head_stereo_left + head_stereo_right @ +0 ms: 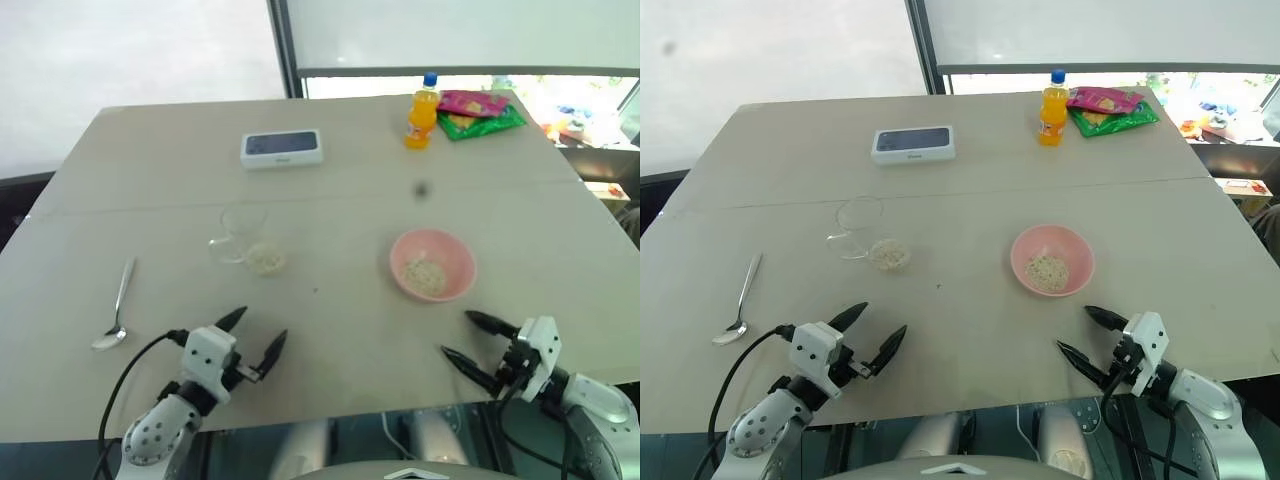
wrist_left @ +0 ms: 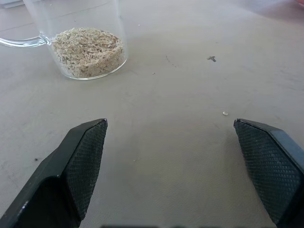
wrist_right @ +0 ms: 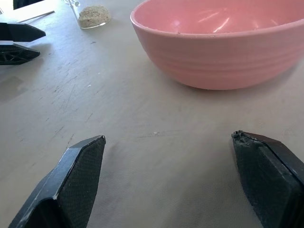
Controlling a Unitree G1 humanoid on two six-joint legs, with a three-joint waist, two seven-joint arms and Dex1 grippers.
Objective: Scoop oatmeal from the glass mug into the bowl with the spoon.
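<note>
A slim silver spoon (image 1: 117, 311) lies untouched on the pale table (image 1: 340, 330), far to the robot's left, bowl end toward the near edge and its long handle running away and slightly rightward toward the middle of the table. The left gripper (image 1: 258, 335), jaws spread wide and holding nothing, hovers low over the near edge just right of the spoon and is plainly the nearer of the two; reaching the spoon looks to call for a swing leftward and a grip across that thin handle. Beyond the left gripper stands the glass mug (image 1: 243, 240), upright, handle to the left, with a shallow layer of oatmeal (image 2: 88, 47) settled in its bottom. Well to the right sits the pink bowl (image 1: 432, 264), already carrying a small heap of pale flakes at its centre. The right gripper (image 1: 482, 340), likewise released and empty, waits just in front of the bowl. At the far side of the table rest a white device with a dark screen (image 1: 281, 148), an orange drink bottle (image 1: 422, 112) and bright snack packets (image 1: 478, 111), well apart from the work.
</note>
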